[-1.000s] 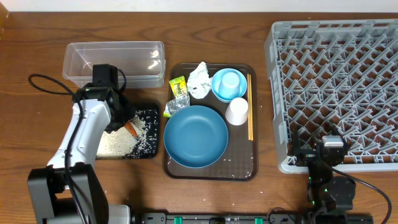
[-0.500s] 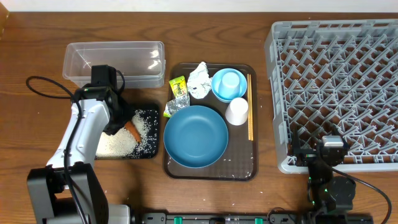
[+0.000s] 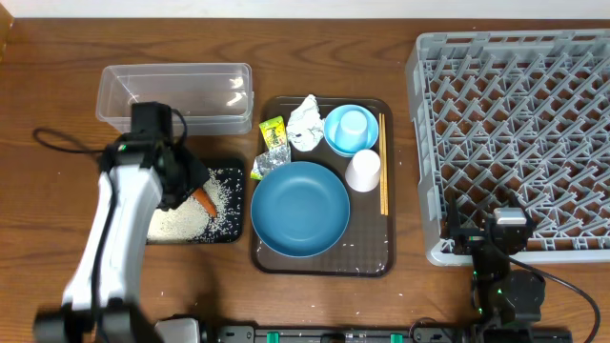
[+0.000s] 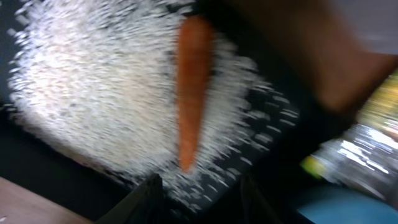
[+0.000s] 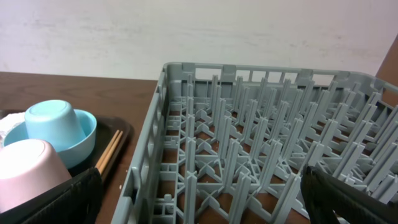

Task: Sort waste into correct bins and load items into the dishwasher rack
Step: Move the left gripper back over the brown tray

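left gripper (image 4: 199,185) parted, empty – carrot (image 4: 192,93) lying on rice (image 4: 93,99); right gripper (image 5: 199,186) wide open

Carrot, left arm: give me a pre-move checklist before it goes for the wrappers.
1. Carrot free of the fingers: ok, it lies on the rice in the black tray.
2. Left gripper empty: ok, fingers apart, nothing between them.
3. Wrappers reachable: ok, uncovered at the brown tray's left edge.
4. Clear tub ready: ok, it looks empty.
5. Left wrist view sharp: not ok, motion blur.
6. Right gripper out of the way: ok, open, parked by the rack.
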